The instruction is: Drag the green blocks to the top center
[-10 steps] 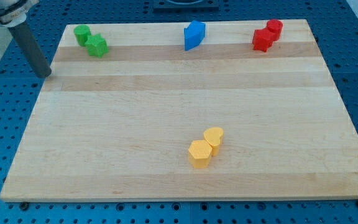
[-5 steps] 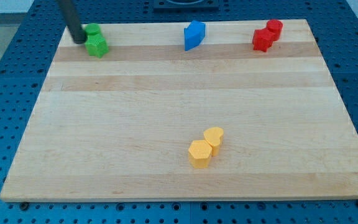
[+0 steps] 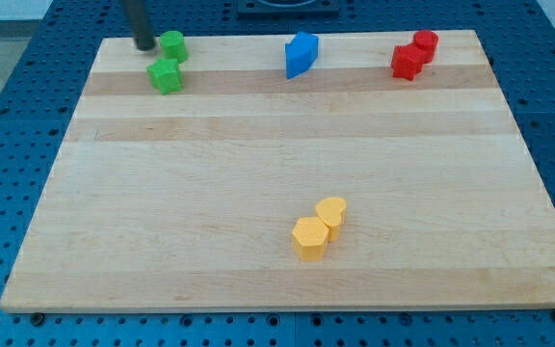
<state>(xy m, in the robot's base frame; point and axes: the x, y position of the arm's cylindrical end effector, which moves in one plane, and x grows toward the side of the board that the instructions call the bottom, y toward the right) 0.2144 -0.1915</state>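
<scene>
Two green blocks sit at the table's (image 3: 258, 173) top left: a rounded green block (image 3: 172, 44) at the top edge, and a green block (image 3: 165, 74) of unclear faceted shape just below and slightly to the view's left of it, with no visible gap between them. My tip (image 3: 145, 45) rests at the top edge, just beside the rounded green block on its left; contact or hairline gap, cannot tell. No hand on this rod, so nothing is grasped. Both green blocks are well left of top center, where a blue block (image 3: 301, 54) stands. Two red blocks (image 3: 414, 54) touch at top right. Two yellow blocks (image 3: 319, 227), one heart-like, one hexagonal, touch at lower center.
</scene>
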